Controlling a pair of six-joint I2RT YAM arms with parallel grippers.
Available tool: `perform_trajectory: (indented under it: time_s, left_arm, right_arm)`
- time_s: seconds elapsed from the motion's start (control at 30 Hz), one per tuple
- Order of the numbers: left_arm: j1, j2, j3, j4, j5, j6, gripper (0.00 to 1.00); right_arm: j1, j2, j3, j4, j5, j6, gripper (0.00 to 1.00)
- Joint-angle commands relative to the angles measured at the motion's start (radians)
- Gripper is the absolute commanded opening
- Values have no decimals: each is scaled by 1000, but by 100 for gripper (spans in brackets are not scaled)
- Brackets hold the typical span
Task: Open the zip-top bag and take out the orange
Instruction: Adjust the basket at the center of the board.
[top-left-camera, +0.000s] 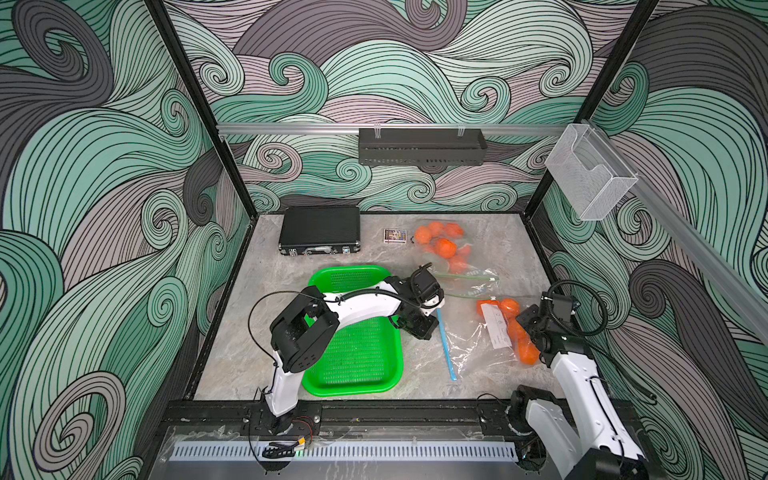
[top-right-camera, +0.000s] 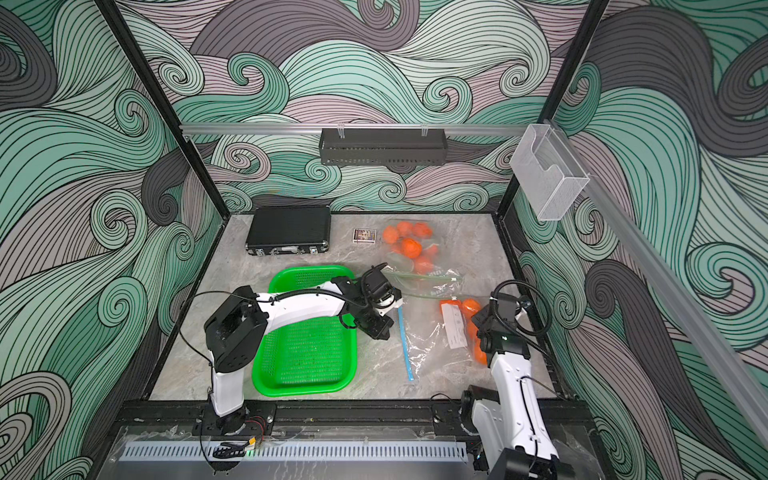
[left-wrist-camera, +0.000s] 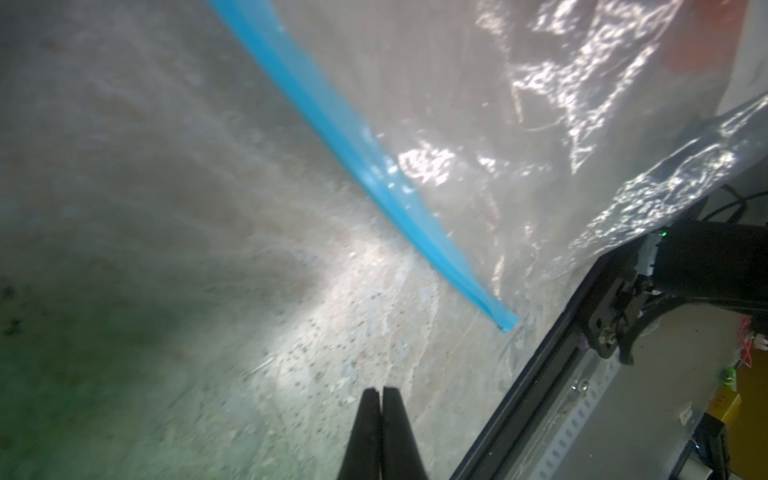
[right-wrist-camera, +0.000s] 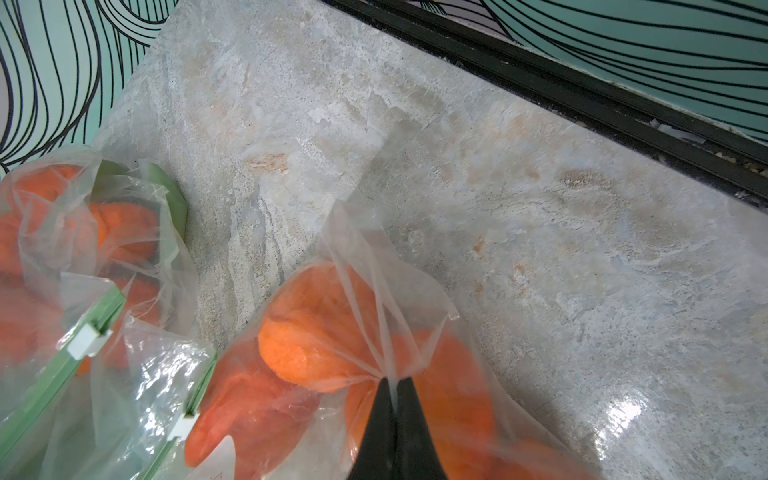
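Note:
The zip-top bag (top-left-camera: 473, 345) is clear plastic with a blue zip strip (top-left-camera: 447, 349) and lies at the front right in both top views. Several oranges (top-left-camera: 509, 307) and a white label sit at its right end. My right gripper (right-wrist-camera: 394, 380) is shut on a pinch of the bag's plastic (right-wrist-camera: 365, 249), right over an orange (right-wrist-camera: 316, 328). My left gripper (left-wrist-camera: 382, 390) is shut with nothing between its fingers. It hovers over bare table, apart from the blue zip strip (left-wrist-camera: 374, 166). In a top view the left gripper (top-right-camera: 376, 330) stands beside the zip's far end.
A green mesh tray (top-left-camera: 349, 390) lies under the left arm. A second bag of oranges (top-left-camera: 444, 245) with a green zip (right-wrist-camera: 83, 332) lies behind. At the back stand a black case (top-left-camera: 320, 228) and a small card box (top-left-camera: 395, 235). The black frame edge (left-wrist-camera: 540, 353) is close.

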Motion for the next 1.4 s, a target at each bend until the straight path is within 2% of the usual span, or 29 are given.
perform_trajectory:
  time_s: [0.0,0.13,0.27,0.43,0.47,0.53,0.57,0.63,0.7,0.77,0.83,0.93,1.03,1.23,1.37]
  left_arm:
    - [65,-33,-45,-96,-6,89,0]
    - [65,-48,-15,-136,0,82,2]
    - [26,-162,-10,-134,-66,4,33]
    - [28,-356,-48,-76,-279,-183,49]
    - [28,-399,-73,-61,-337,-231,53]
    - [29,-477,-132,-41,-453,-304,78]
    - [32,-532,-174,-28,-523,-338,85]
    - [35,-602,-275,33,-628,-397,93]
    - [49,-660,-364,82,-626,-424,99]
    - [50,-691,-413,115,-597,-420,99]
    - [50,-675,-404,69,-621,-453,99]
    - [52,-591,-348,-25,-675,-507,96]
    - [54,-480,-294,-59,-703,-521,89]
    - [102,-240,-141,-127,-681,-463,64]
    - [144,-176,-67,-140,-667,-374,31]
  right_arm:
    - [-2,-21,-19,12,3,-8,0]
    - [-2,-25,-27,15,-6,-9,0]
    - [-2,-24,-31,20,-12,-17,0]
    - [-3,-20,-39,32,-29,-15,0]
    - [-2,-20,-39,31,-30,-16,0]
    - [-3,-23,-38,28,-32,-18,0]
    - [-3,-24,-36,28,-37,-20,0]
    - [-2,-27,-35,27,-45,-25,0]
    - [-2,-27,-38,28,-51,-25,0]
    - [-2,-27,-43,29,-55,-26,0]
    - [-2,-33,-48,28,-54,-25,0]
    - [-2,-42,-50,25,-57,-32,0]
    - [-2,-48,-52,22,-57,-35,0]
    - [-3,-56,-53,16,-55,-42,0]
    - [-2,-62,-60,18,-51,-47,0]
